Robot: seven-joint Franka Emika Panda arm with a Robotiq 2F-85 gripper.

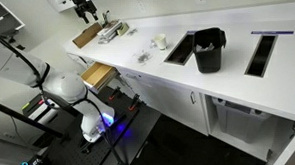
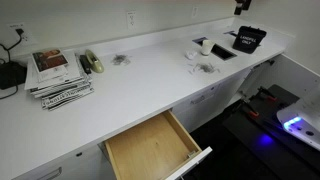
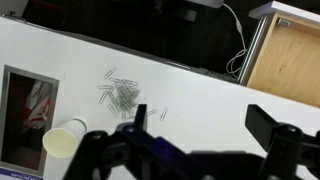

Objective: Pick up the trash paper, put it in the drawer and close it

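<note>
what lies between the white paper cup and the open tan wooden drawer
Only a scatter of small silver clips on the white countertop, clearest in the wrist view.

One drawer [image 2: 150, 148], one cup [image 3: 63, 141], one black bin [image 1: 208, 50], two counter slots [image 1: 261, 52].

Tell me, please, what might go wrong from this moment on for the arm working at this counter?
1. Loose paper clips lie scattered far below the open gripper; closing near them would likely catch or scatter them.
2. The paper cup sits right beside a counter opening; a nudge might tip it in.
3. The drawer stands pulled out, far along the counter from the cup; a loosely held item could drop on the way.
</note>
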